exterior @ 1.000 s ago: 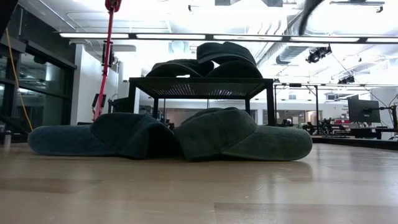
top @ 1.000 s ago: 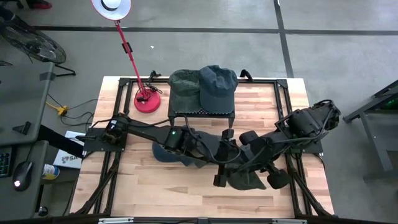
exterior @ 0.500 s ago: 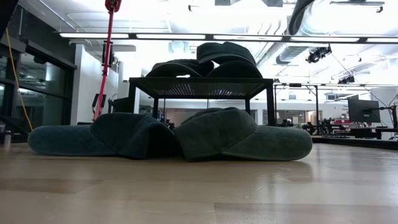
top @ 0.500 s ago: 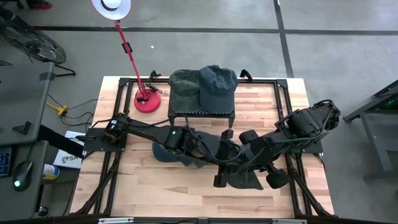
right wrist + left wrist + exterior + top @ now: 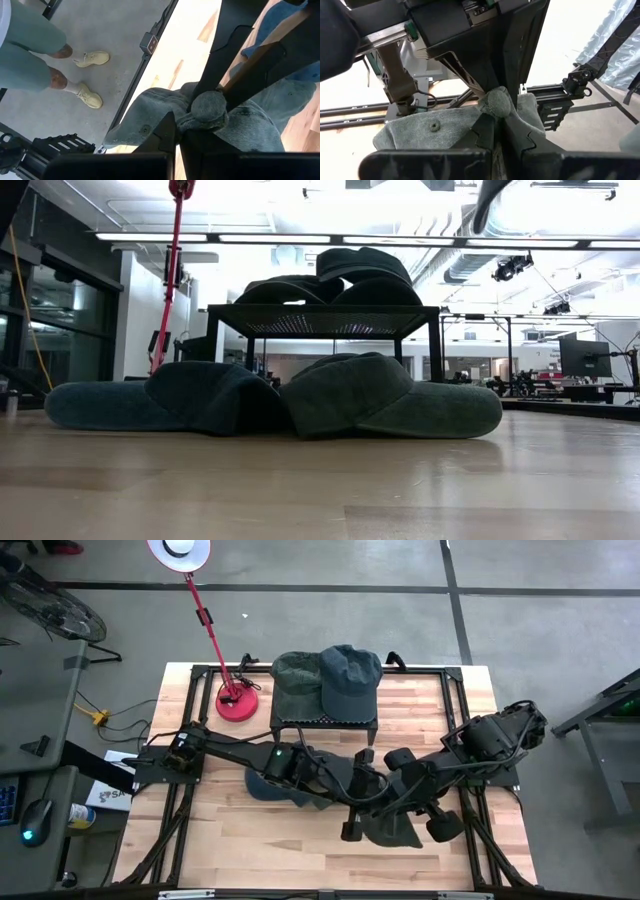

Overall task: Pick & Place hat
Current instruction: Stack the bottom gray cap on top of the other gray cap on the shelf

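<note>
Near the middle of the wooden counter (image 5: 220,850), both arms meet over a grey-green hat (image 5: 392,827) held up in the air. The left tool (image 5: 499,131) has its fingers pinched narrow on a bunched fold of this hat's cloth, and the right tool (image 5: 178,131) likewise grips a gathered knob of the same cloth between closed fingers. From above, the two dark arms cross over the hat, the left reaching in from the left edge and the right from the right edge.

Below it, touching another grey-green hat, a dark blue hat (image 5: 165,402) lies flat on the counter; in the level view the two sit side by side with brims pointing outward. Behind them, at the far side, stands a small black stand (image 5: 325,720) with two more hats on top: a green one (image 5: 295,680) on the left and a blue one (image 5: 349,672) overlapping it on the right. A red lamp base (image 5: 239,701) sits left of the stand.

Beyond the counter's edge, a person's legs and pale shoes (image 5: 89,95) show on the grey floor.
</note>
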Available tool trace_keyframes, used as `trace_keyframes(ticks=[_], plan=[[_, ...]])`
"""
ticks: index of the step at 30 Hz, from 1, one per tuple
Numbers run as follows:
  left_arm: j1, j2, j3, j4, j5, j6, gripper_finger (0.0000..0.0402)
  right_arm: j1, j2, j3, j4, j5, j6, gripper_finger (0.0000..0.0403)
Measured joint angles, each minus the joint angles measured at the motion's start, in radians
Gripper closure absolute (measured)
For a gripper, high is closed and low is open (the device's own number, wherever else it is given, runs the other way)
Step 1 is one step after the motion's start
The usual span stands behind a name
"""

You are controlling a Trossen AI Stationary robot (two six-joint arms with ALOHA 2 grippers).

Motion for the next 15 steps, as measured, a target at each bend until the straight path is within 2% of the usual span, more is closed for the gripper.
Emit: trace_keyframes(ticks=[4, 8, 15], plan=[[0.000, 0.000, 0.000, -0.006, -0.002, -0.004, 0.0396, 0.000, 0.000, 0.000, -0.001, 0.015, 0.026, 0.0376], [0.000, 0.000, 0.000, -0.019, -0.011, -0.026, 0.0396, -0.003, -0.014, 0.009, -0.017, 0.028, 0.066, 0.0330], [0.000, -0.001, 0.000, -0.040, -0.159, -0.094, 0.0396, -0.006, -0.098, 0.018, -0.058, 0.119, 0.173, 0.0252]])
